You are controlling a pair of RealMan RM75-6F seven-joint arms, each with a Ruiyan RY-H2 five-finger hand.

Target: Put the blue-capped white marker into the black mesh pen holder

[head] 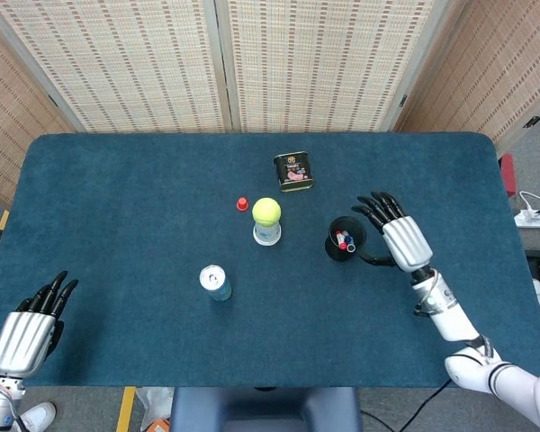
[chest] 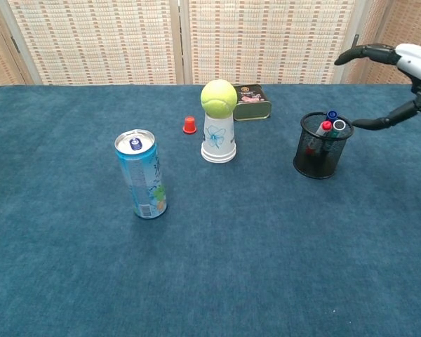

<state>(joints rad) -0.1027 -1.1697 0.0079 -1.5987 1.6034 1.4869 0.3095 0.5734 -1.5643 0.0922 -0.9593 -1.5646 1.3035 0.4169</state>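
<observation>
The blue-capped white marker (chest: 331,116) stands inside the black mesh pen holder (chest: 321,147), beside a red-capped and a green-capped pen; from the head view its blue cap (head: 345,237) shows in the holder (head: 344,239). My right hand (head: 396,232) hovers just right of the holder with fingers spread, holding nothing; the chest view shows the right hand (chest: 400,70) at the right edge. My left hand (head: 29,328) hovers over the table's near left corner, fingers extended and empty.
A paper cup topped by a tennis ball (chest: 218,100) stands mid-table. A drink can (chest: 142,174) is nearer the front, a small red cap (chest: 189,126) and a dark tin (chest: 252,102) lie behind.
</observation>
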